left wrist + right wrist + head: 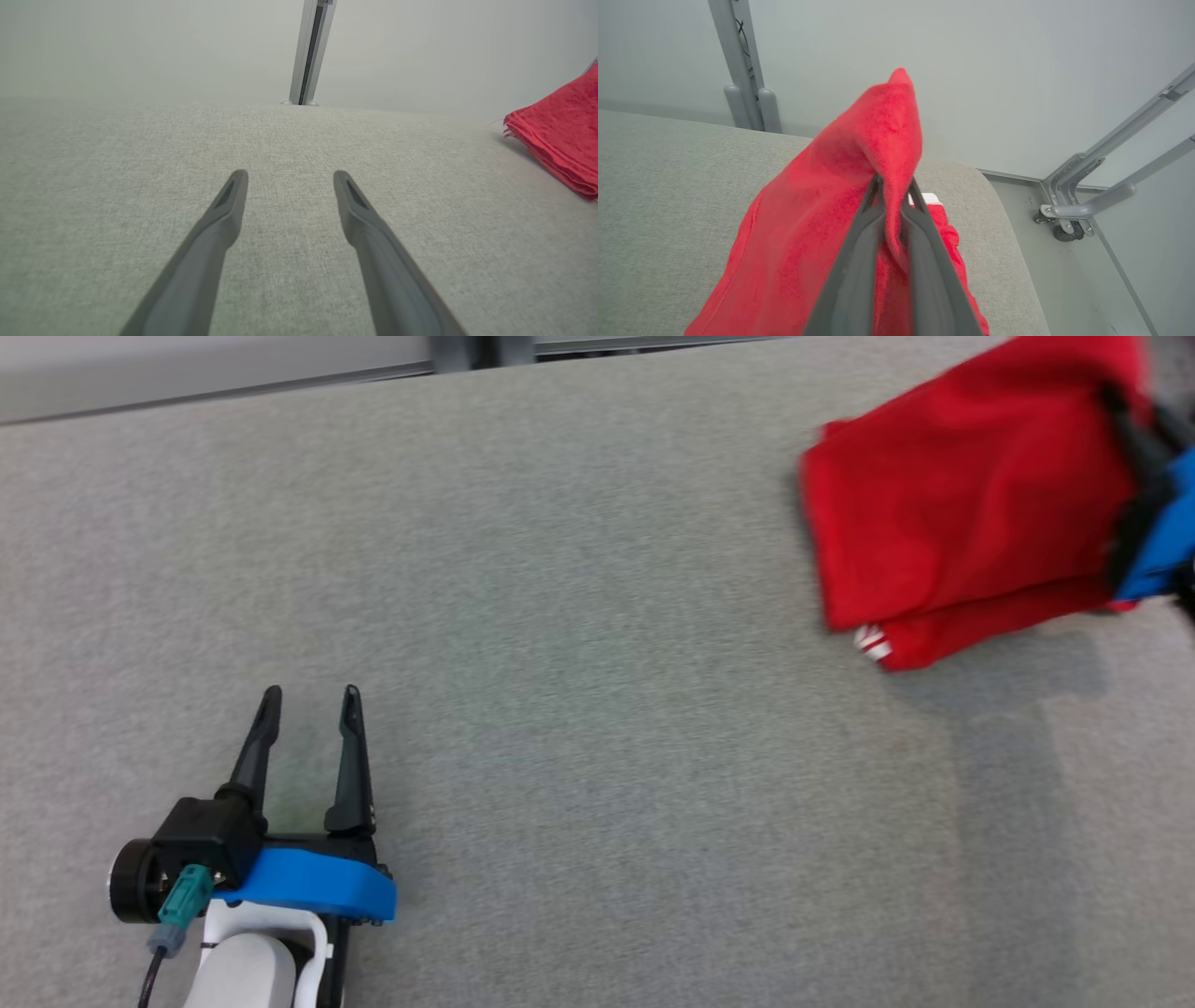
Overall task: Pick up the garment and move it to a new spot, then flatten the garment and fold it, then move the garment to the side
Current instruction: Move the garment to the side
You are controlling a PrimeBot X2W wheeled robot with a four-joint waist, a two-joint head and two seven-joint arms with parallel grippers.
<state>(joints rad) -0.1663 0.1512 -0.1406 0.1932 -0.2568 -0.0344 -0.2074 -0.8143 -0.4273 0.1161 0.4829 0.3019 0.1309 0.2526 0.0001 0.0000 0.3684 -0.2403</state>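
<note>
A folded, fleecy red garment (952, 513) is pinched by the right gripper (894, 186) over the woven grey cushion (560, 663); the left gripper (310, 705) is spread open.

A grey woven fabric surface (597, 709) lies before a pale wall (140, 46). A grey metal post (310, 51) rises behind; a wheeled metal frame (1083, 208) stands on the floor (1064, 280).
</note>
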